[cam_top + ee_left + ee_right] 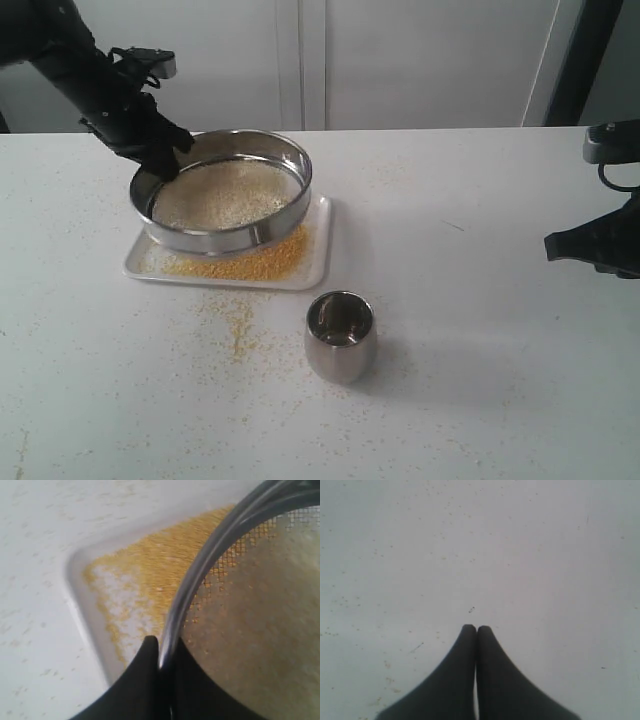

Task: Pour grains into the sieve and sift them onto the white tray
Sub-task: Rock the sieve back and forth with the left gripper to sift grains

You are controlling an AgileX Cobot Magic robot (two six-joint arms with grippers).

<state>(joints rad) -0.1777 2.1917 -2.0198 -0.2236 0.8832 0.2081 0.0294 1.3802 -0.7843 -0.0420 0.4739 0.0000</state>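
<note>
The steel sieve point(229, 193) is held tilted over the white tray point(316, 262), with pale whitish grains point(225, 194) on its mesh. Yellow grains point(250, 263) lie heaped on the tray under and in front of it. My left gripper point(163, 160) is shut on the sieve's left rim. In the left wrist view the gripper point(161, 647) pinches the ring wall point(202, 572), with mesh and pale grains point(260, 605) on one side and yellow grains point(150, 565) on the tray point(77, 605) on the other. My right gripper point(476, 629) is shut on nothing, hovering over bare table at the far right point(590, 245).
A small rounded steel cup point(339, 336) stands upright in front of the tray, looking empty. Spilled yellow grains point(238, 325) are scattered on the white table point(480, 300) between tray and cup, with specks elsewhere.
</note>
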